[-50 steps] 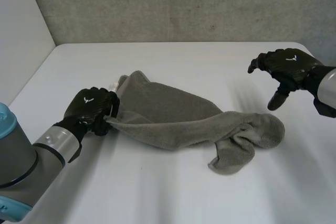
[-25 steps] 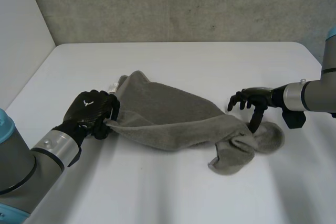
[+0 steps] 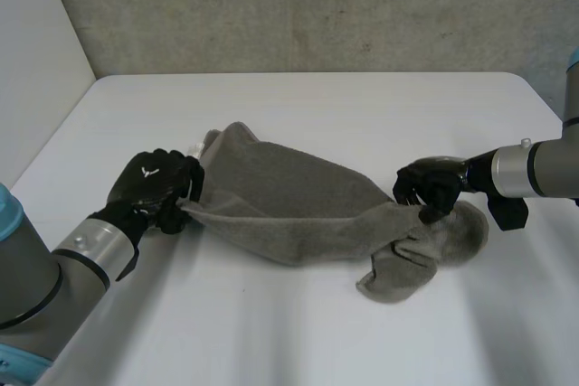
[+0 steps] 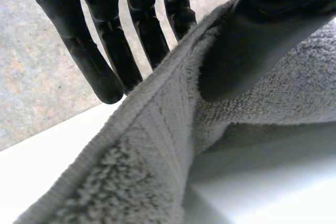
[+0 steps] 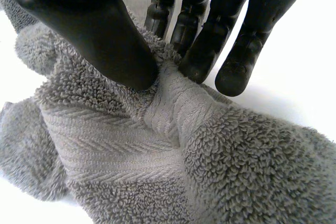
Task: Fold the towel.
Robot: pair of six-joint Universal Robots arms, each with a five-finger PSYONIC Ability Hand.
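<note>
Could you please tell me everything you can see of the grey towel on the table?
The grey terry towel, looped pile with a flat woven band, lies rumpled and stretched across the white table. The left hand pinches its hemmed edge at one end; the right hand pinches a ridge of cloth at the bunched other end.

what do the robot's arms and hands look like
Both hands are matte black, with thick rounded fingers and a broad thumb. The left hand has a small white mark on its back; the right hand is the same black. The left arm and right arm are smooth grey tubes, with light-blue caps on the joints.
</note>
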